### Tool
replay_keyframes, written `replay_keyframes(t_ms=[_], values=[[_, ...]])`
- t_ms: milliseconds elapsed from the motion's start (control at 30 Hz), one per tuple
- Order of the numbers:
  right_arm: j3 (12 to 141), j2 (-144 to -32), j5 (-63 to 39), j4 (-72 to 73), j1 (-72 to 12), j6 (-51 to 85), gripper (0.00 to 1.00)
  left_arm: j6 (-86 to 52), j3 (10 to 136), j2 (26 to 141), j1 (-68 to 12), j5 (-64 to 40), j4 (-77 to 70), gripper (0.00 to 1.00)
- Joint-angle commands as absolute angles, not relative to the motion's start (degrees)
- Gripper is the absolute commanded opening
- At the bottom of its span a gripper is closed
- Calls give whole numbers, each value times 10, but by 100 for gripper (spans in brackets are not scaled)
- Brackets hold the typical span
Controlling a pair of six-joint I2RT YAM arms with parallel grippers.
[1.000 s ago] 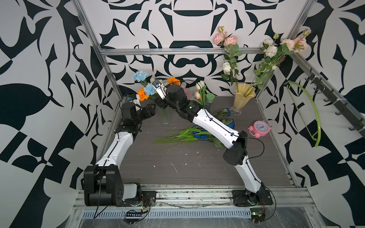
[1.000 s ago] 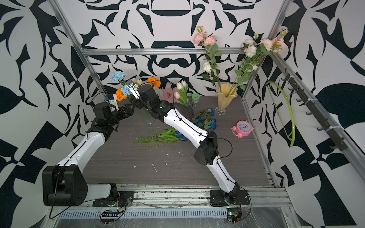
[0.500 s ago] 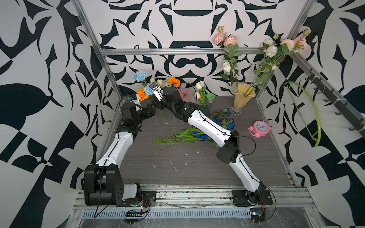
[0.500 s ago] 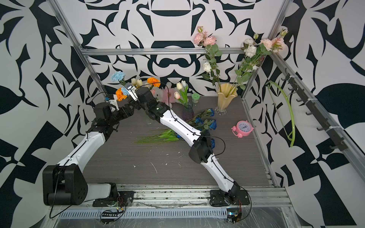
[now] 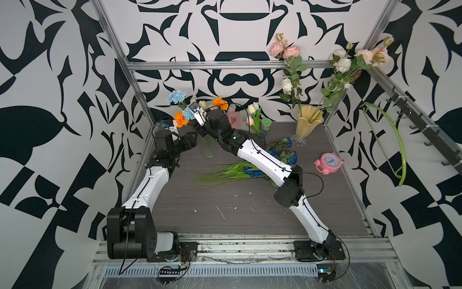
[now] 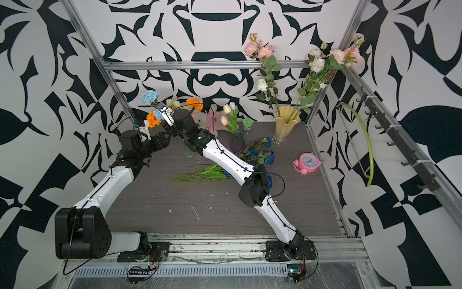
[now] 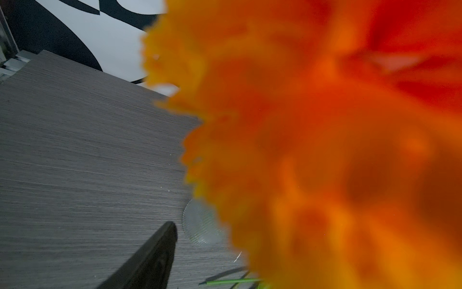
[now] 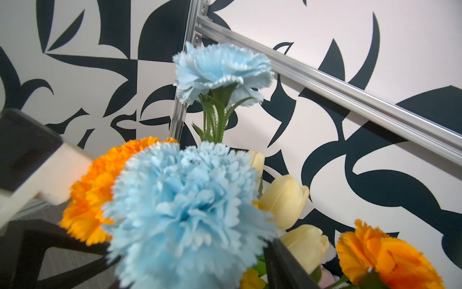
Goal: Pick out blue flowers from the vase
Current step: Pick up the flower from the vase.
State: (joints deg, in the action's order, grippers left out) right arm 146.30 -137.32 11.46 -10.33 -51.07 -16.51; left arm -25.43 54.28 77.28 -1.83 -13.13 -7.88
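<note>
A clear glass vase [image 5: 208, 148] at the back left holds two pale-blue carnations, one high [image 5: 177, 96] and one lower [image 5: 188, 113], among orange marigolds [image 5: 181, 119] and cream tulips. My right gripper [image 5: 193, 123] reaches into this bunch. In the right wrist view the lower carnation [image 8: 185, 212] fills the gap beside one dark finger [image 8: 282, 265], and the jaws stand apart. My left gripper [image 5: 190, 140] is open beside the vase, and a marigold [image 7: 312, 150] blocks most of its wrist view. Deep-blue roses [image 5: 287, 156] and blue tulips with green leaves [image 5: 232, 171] lie on the table.
A yellow vase [image 5: 307, 123] with pink and white flowers stands at the back right. A small dark vase [image 5: 260, 136] of tulips, a green jar [image 5: 266, 123] and a pink plush [image 5: 235, 120] line the back wall. A pink alarm clock [image 5: 328, 162] sits at the right.
My right arm has swung left and pushed its gripper into the bunch at the clear vase, its jaws narrowing. The left arm has stayed put.
</note>
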Motion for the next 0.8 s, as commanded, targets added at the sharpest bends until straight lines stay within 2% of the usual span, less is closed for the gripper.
replay_keyframes(t_ms=[0, 200, 533, 767], values=[[1482, -1379, 95, -60, -507, -165, 58, -244, 549, 777, -16, -137, -90, 80], [1478, -1391, 93, -42, -507, -160, 54, -241, 548, 778, -16, -135, -91, 79], [1435, -1362, 100, -7, -508, -160, 23, -242, 547, 783, -16, -136, -96, 79], [1391, -1317, 99, 16, -511, -166, 14, -247, 549, 790, -15, -138, -101, 79]])
